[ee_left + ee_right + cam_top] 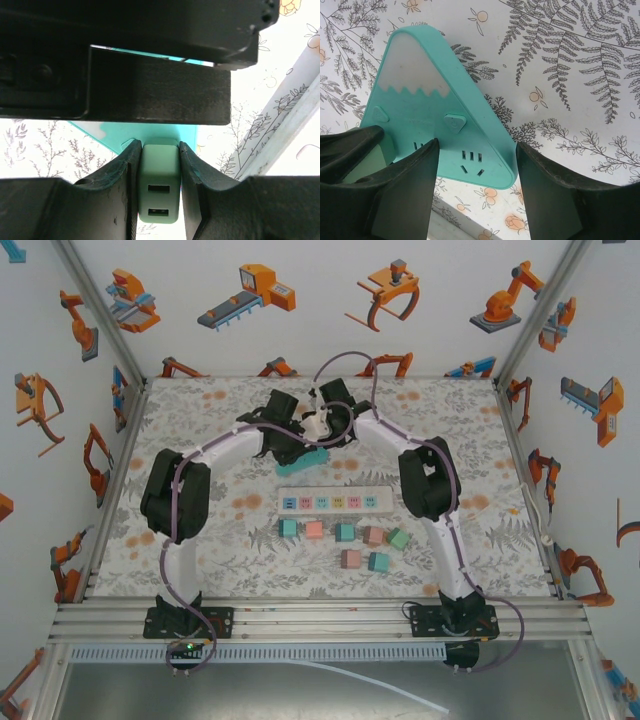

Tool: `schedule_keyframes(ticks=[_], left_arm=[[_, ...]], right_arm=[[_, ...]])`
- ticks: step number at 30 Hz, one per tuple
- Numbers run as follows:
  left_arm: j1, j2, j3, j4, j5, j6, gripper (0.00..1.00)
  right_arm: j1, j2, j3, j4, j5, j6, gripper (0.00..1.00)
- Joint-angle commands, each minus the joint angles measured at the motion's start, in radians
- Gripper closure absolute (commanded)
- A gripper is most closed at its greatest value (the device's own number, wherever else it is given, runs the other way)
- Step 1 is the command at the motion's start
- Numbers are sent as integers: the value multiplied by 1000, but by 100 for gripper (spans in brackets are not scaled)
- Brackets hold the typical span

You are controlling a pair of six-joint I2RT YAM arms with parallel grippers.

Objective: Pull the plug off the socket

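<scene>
My left pincer (pixel 158 150) is pressed onto the pale green plug (pixel 159 192), one finger flat against each of its long sides (the two small ports on its end face look straight up at my wrist camera). The plug's far end meets the teal triangular socket (pixel 470 107), whose face shows just behind it between my fingers. That socket lies on the fern-patterned bench (pixel 580 75), towards the far middle, where both my arms meet above it in the overhead view.

My right pincer (pixel 476 150) is spread. One finger (pixel 407 195) hangs over the socket's face beside the slots, and the other (pixel 555 200) stands just off the rounded lower corner, so that corner lies between them. Whether either finger touches the socket I cannot tell. At the left edge of that same view I see a sliver of the green plug with a dark finger of my left pincer against it.

Nearer my bases, a white power strip (pixel 333 501) lies across the middle of the bench. On its near side sits a loose scatter of small coloured blocks (pixel 345 532), green, pink and teal.
</scene>
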Motion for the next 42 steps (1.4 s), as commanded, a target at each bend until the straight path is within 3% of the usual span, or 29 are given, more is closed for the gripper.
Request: schedule_keyframes(ticks=[1, 10, 15, 25, 33, 42], left_arm=[[-48, -92, -24, 106, -72, 90, 80], [-17, -100, 6, 94, 59, -39, 81], [-11, -119, -1, 93, 64, -73, 81], [21, -350, -168, 205, 106, -311, 81], [38, -644, -426, 355, 88, -674, 80], [31, -983, -700, 435, 97, -1185, 78]], right_arm=[[27, 99, -29, -171, 169, -66, 52], [27, 100, -23, -176, 167, -69, 52], [24, 89, -21, -174, 115, -61, 50], [-1, -123, -96, 31, -37, 70, 44], [-28, -287, -218, 192, -83, 162, 43], [-42, -522, -464, 390, -46, 228, 43]])
